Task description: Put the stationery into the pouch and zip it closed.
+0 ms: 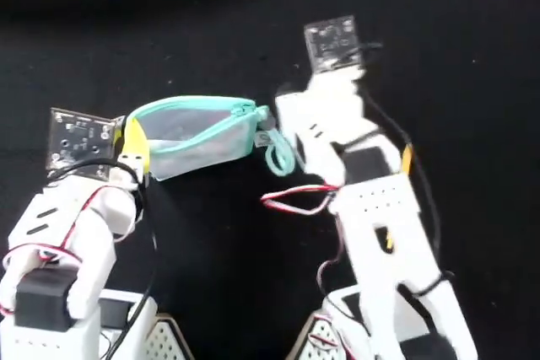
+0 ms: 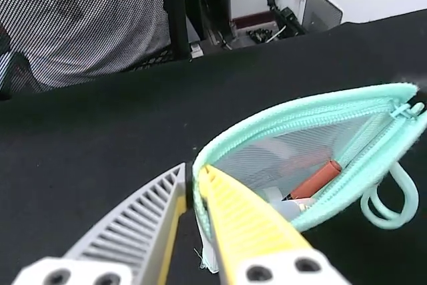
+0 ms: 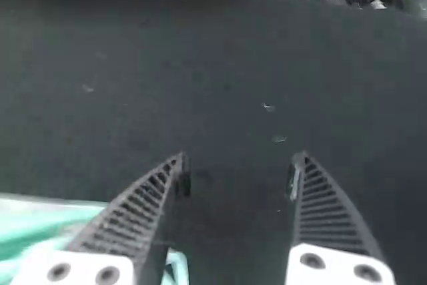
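Left tool (image 2: 195, 169): pressed together on the end rim of the pouch (image 1: 198, 137), pinching it.
Pouch: mint mesh, lying on the black bench (image 1: 169, 40) between the two arms, mouth gaping. Inside it is a red stick (image 2: 315, 179), perhaps a pen.
Right tool (image 3: 240, 159): spread, just beside the pouch's zip-pull end.

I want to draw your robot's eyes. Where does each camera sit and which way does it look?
High view: fixed above, looking down on the black table; both arms show, the pouch between them.
Left wrist view: on the left arm's wrist, looking along the left gripper, shut on the pouch's end, into its open mouth at a red pen.
Right wrist view: on the right arm's wrist, facing the table over the open right gripper.
Shared: all three show the pouch.
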Available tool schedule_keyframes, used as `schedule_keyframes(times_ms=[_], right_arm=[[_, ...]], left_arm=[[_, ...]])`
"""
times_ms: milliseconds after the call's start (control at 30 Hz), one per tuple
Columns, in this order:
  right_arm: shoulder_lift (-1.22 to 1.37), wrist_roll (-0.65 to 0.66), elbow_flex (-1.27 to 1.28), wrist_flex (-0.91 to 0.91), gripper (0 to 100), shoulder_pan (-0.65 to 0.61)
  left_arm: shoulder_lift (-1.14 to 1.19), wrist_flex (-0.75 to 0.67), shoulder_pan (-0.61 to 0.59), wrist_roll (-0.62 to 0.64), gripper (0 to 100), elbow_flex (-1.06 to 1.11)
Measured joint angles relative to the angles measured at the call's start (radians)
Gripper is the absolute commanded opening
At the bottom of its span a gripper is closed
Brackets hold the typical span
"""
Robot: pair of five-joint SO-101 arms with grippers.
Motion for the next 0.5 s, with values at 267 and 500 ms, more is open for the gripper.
schedule_keyframes(times_ms=[267, 500], right_arm=[[0.091, 0.057, -0.020, -0.023, 24.3, -0.138], [-0.026, 0.077, -0.014, 0.018, 24.3, -0.141]], left_arm=[[0.000, -0.025, -0.011, 0.000, 3, 0.002], [0.000, -0.025, -0.011, 0.000, 3, -0.012]])
